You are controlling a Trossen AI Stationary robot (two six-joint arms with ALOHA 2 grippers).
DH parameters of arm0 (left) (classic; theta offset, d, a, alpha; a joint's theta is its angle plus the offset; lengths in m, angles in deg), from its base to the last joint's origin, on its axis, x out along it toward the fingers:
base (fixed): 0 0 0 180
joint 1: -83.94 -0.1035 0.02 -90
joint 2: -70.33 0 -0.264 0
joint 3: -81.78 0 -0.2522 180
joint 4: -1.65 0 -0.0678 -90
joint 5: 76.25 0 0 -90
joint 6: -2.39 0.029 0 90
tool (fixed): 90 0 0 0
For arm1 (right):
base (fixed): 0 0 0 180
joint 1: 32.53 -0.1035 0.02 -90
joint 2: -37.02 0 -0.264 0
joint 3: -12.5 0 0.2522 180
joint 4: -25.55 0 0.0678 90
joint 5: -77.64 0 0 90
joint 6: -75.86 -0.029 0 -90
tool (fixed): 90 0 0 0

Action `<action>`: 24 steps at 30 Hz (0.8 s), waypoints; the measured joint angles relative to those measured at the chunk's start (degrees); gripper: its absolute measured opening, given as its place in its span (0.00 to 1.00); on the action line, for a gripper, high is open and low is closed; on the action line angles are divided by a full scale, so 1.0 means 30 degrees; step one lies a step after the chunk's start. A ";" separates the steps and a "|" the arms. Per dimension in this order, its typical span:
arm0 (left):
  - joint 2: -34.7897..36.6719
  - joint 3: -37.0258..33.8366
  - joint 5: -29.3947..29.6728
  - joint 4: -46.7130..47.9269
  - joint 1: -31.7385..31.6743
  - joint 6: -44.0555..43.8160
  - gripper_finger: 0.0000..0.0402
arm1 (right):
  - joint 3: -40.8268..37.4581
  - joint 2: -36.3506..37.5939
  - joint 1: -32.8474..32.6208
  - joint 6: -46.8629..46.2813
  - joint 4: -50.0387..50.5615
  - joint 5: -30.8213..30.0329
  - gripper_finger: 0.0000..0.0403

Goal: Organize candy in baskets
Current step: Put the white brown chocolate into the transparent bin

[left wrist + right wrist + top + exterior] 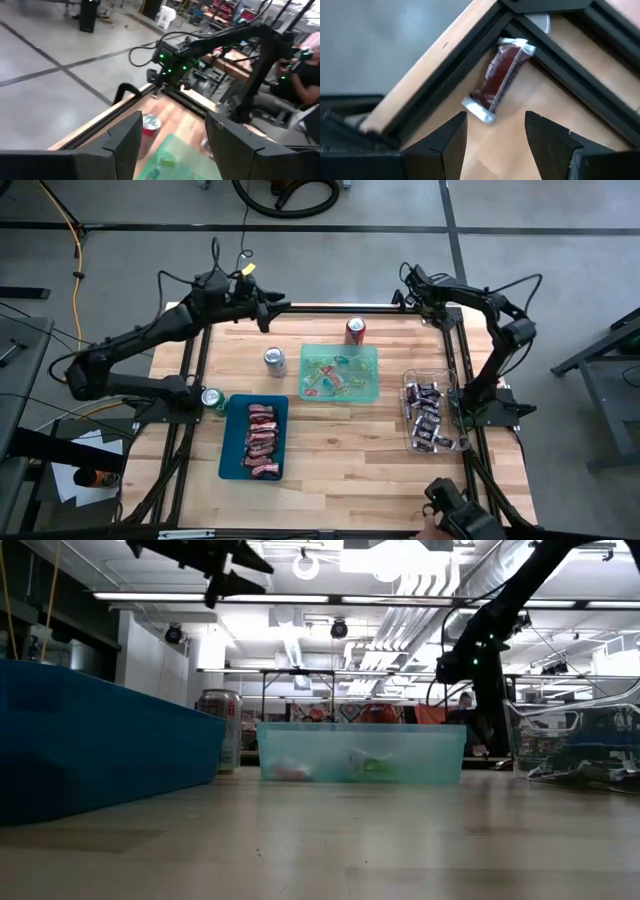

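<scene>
Candy bar (498,78) lies at table corner, just beyond spread, empty right gripper (495,131).

No lettering is readable on any wrapper.

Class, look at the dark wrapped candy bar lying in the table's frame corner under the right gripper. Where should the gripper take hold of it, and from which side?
Grip the dark candy bar across its narrow middle, coming straight down from above. It lies flat on the wood, one end tucked against the black frame rails, so a sideways approach looks blocked. The open right gripper would probably need turning so its fingers straddle the long edges.
</scene>
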 joint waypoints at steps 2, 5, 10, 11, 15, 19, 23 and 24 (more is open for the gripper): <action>0.0380 0.0000 0.0009 0.0673 -0.0436 0.0161 0.50 | 0.0000 -0.0519 0.0243 -0.0362 -0.0711 -0.0003 0.48; 0.0731 0.0000 0.0054 0.1195 -0.0921 0.0168 0.50 | 0.0365 -0.1092 0.0443 -0.0837 -0.0468 -0.0508 0.48; 0.1052 0.0000 0.0034 0.1505 -0.1522 0.0183 0.50 | 0.0940 -0.1884 0.0418 -0.1654 0.0256 -0.1344 0.48; 0.1059 0.0000 0.0031 0.1523 -0.1604 0.0188 0.50 | 0.1100 -0.2075 0.0409 -0.1741 0.0399 -0.1499 0.48; 0.1059 0.0000 0.0030 0.1992 -0.1882 0.0205 0.50 | 0.1648 -0.2925 0.0271 -0.1735 0.1418 -0.1841 0.47; 0.1059 0.0000 0.0027 0.2559 -0.1958 0.0205 0.50 | 0.2275 -0.3961 0.0038 -0.1735 0.2459 -0.2534 0.37; 0.1059 0.0000 0.0027 0.2710 -0.1953 0.0205 0.50 | 0.2601 -0.4868 -0.0362 -0.1275 0.3365 -0.3216 0.19; 0.1059 0.0000 0.0020 0.2780 -0.1953 0.0205 0.50 | 0.2580 -0.4933 -0.0495 -0.0972 0.3436 -0.3343 0.13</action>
